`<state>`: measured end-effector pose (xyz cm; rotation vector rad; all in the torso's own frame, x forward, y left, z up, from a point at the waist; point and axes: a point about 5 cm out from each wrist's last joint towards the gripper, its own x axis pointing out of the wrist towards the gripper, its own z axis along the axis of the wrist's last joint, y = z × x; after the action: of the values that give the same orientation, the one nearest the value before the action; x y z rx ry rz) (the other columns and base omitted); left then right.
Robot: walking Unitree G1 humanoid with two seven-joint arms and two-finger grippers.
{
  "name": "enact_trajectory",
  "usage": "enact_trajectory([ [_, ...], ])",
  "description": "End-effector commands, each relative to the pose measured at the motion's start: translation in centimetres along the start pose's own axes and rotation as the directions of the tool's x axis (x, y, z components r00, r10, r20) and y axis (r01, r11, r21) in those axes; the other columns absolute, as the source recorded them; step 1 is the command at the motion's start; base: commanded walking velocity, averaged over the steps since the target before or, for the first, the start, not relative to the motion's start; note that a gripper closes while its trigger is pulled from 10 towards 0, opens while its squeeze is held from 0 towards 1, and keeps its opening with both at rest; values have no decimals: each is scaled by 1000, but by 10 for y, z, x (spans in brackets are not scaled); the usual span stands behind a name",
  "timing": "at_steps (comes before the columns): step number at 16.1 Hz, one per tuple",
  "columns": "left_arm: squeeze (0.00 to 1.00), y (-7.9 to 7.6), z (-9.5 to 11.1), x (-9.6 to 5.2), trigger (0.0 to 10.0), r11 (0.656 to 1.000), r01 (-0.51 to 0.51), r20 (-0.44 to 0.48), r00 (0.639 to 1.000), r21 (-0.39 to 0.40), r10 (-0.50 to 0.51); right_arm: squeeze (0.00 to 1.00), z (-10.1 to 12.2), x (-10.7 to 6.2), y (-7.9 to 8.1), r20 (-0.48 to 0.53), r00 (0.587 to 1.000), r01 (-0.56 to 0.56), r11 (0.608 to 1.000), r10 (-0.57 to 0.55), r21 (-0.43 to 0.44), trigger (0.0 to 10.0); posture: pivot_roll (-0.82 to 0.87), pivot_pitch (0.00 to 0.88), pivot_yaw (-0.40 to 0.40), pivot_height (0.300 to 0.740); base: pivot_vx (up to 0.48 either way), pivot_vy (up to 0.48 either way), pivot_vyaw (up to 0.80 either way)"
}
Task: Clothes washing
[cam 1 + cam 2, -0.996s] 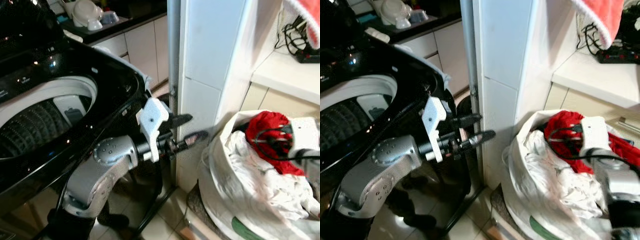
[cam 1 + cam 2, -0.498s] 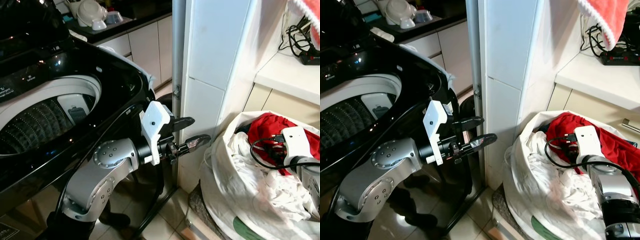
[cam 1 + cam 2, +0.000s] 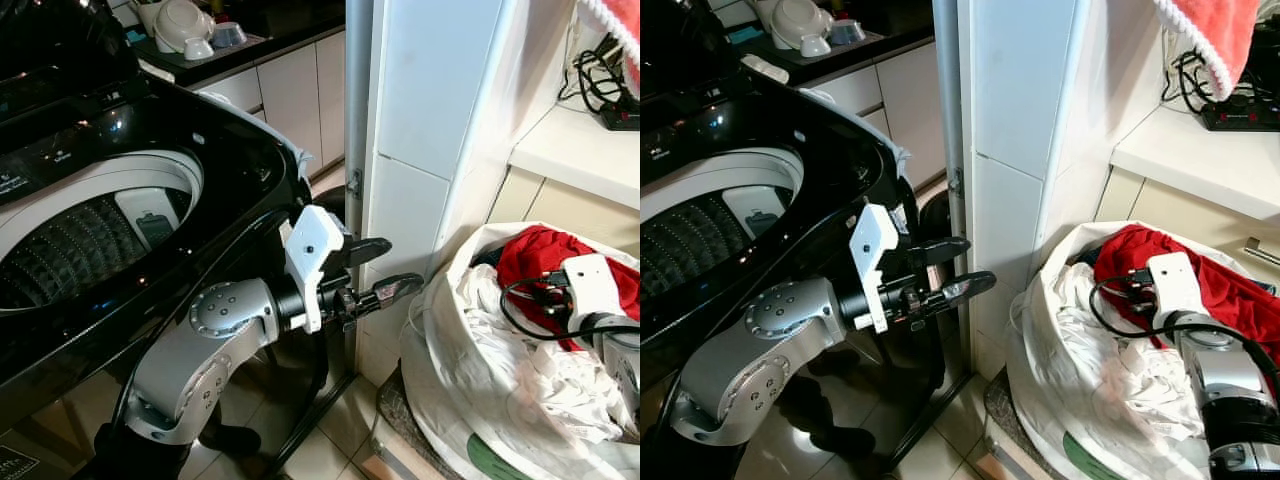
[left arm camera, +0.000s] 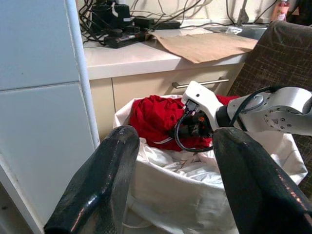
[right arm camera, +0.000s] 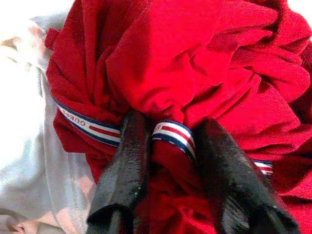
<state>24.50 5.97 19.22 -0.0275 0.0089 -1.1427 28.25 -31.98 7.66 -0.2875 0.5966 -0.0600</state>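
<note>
Right gripper [image 5: 163, 170] pinches red garment [image 5: 195, 73] inside laundry bag [image 3: 470, 370]; left gripper [image 3: 385, 270] idles open. Next: lift toward washing machine [image 3: 110, 230].

Striped band [image 5: 173, 135] on the red garment [image 5: 204, 63]: red, white and blue trim bearing small lettering near its far end; the letters resemble "GUES" but are too small and creased to confirm.
Washing machine control panel [image 3: 60, 157]: faint white markings, illegible.
Washing machine front sticker [image 3: 12, 465]: printed marks, illegible.
</note>
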Motion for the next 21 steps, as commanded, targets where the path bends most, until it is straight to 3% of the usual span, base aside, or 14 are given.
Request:
enact_trajectory([
  [1, 0, -2, 2, -2, 10000, 1000, 11, -2, 1000, 1, -11, 0, 1, 2, 1, 0, 1000, -6, 1000, 6, 4, 0, -87, 0, 96, 740, 0, 0, 0],
  [10, 0, -1, 1, -1, 10000, 1000, 8, -7, 1000, 5, -8, 0, 1, -2, -1, 13, 1000, -12, 1000, 12, 17, 0, -89, 0, 99, 740, 0, 0, 0],
  [14, 0, 0, 4, -3, 10000, 1000, -9, 4, 1000, 15, 9, 0, 22, -17, -3, 69, 993, -93, 995, 95, -29, 0, -83, 0, 95, 740, 0, 0, 0],
  [15, 0, 2, 9, -4, 10000, 999, -22, 41, 999, 29, 21, 0, 56, -35, 2, 196, 953, -233, 972, 230, -6, 0, -84, 0, 97, 740, 0, 0, 0],
  [16, 0, 3, 15, -4, 10000, 999, -26, 80, 997, 44, 23, 0, 93, -61, 8, 338, 863, -384, 922, 376, -48, 0, -92, 0, 102, 740, 0, 0, 0],
  [17, 0, 3, 18, -4, 10000, 999, -26, 100, 995, 46, 21, 0, 107, -72, 10, 385, 816, -437, 896, 431, -77, 0, -94, 0, 103, 740, 0, 0, 0],
  [18, 0, 5, 25, -1, 10000, 998, -46, 166, 985, 31, 40, 0, 133, -96, 21, 479, 683, -554, 818, 552, -153, 0, -101, 0, 105, 740, 0, 0, 0],
  [19, 0, 6, 28, 0, 10000, 998, -57, 180, 982, 31, 51, 0, 138, -102, 25, 495, 645, -585, 793, 583, -172, 0, -101, 0, 103, 740, 0, 0, 0],
  [21, 0, 14, 40, 4, 10000, 991, -131, 239, 963, 29, 121, 0, 156, -127, 47, 555, 441, -726, 644, 705, -242, 0, -102, 0, 101, 740, 0, 0, 0],
])
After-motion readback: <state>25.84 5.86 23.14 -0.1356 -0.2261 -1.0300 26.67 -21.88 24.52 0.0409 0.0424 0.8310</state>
